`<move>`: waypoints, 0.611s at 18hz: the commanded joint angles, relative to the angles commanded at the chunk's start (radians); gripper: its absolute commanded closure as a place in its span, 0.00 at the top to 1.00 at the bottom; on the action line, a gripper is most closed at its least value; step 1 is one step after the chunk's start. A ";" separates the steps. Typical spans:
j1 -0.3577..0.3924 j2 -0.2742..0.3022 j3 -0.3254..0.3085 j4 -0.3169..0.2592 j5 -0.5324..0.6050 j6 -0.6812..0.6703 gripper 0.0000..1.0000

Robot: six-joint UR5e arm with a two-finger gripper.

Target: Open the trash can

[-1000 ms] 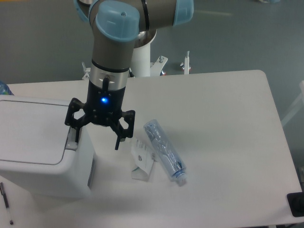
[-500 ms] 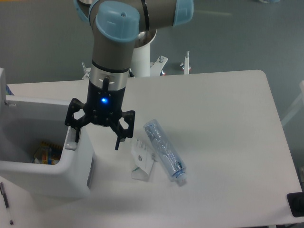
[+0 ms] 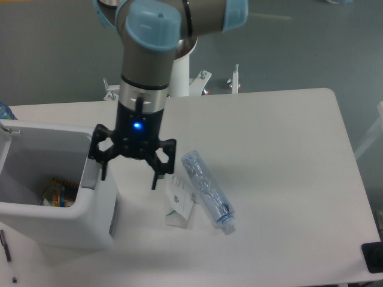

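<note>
The white trash can (image 3: pixel 78 224) stands at the left of the table with its lid swung up and out of sight at the left edge, so the inside shows. Colourful rubbish (image 3: pixel 55 192) lies at the bottom. My gripper (image 3: pixel 128 177) hangs open over the can's right rim, one fingertip by the grey push tab (image 3: pixel 91 173) and the other over the table. Nothing is between the fingers.
A crushed clear plastic bottle (image 3: pixel 207 189) lies on the table right of the gripper, with a small white and green carton (image 3: pixel 179 202) beside it. A black pen (image 3: pixel 7 256) lies at the front left corner. The arm's white base (image 3: pixel 179 75) stands behind the table.
The lid went from shut to fully open, baring the can's inside. My gripper has shifted slightly right since then.
</note>
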 joint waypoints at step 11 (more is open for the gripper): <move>0.218 -0.074 0.009 0.031 0.003 0.262 1.00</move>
